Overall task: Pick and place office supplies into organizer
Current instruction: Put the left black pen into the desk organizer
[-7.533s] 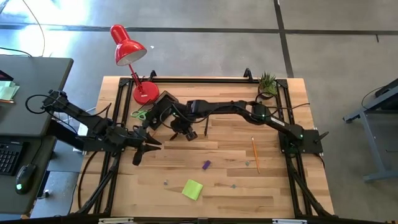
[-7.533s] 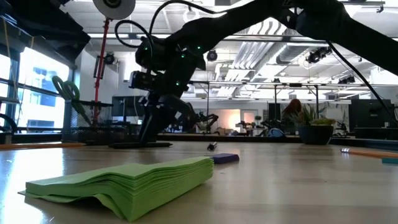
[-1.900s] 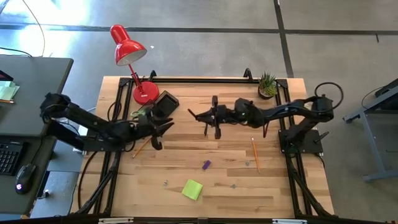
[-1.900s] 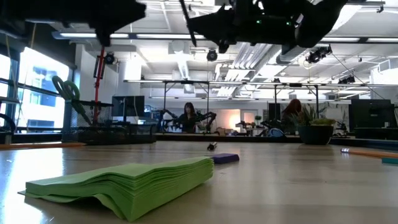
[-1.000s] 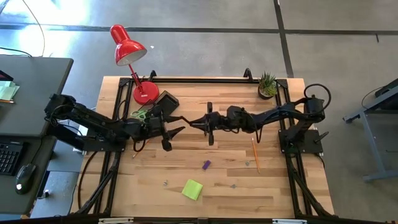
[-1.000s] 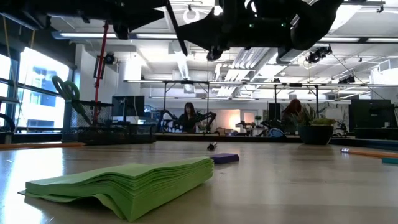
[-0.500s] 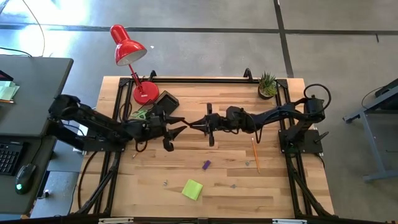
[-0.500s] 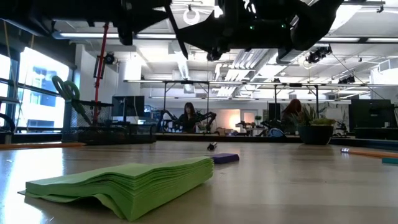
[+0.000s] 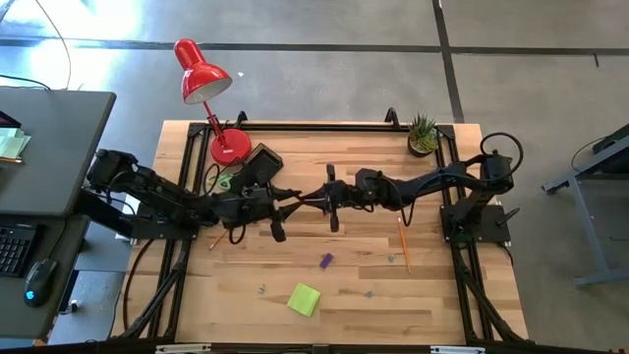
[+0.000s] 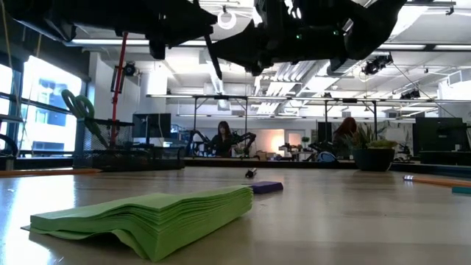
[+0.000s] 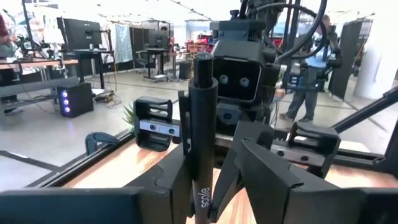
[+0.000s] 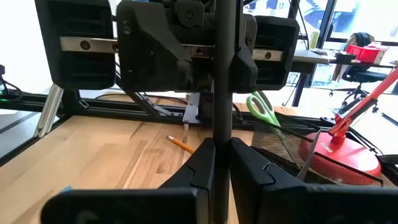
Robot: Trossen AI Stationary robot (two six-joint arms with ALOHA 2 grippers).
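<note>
- Handing a dark pen [image 12: 222,74] across in mid-air above the table's middle looks like the step in hand.
- Right gripper [image 9: 316,198] is clamped on the pen, which stands upright between its fingers.
- Left gripper [image 9: 282,202] faces it with fingers partly parted either side of the pen; whether they grip it yet is unclear.
- Organizer [image 9: 261,165] sits near the red lamp's base [image 9: 230,147], green-handled scissors [image 9: 222,180] standing in it.
- Next, the left should close firmly before the right lets go.

we're in an open robotics lab: exposed ceiling ducts [image 10: 309,73], desks with monitors [image 11: 81,34], polished concrete floor [image 9: 324,69], a wooden workbench [image 9: 354,285] on a black frame.
</note>
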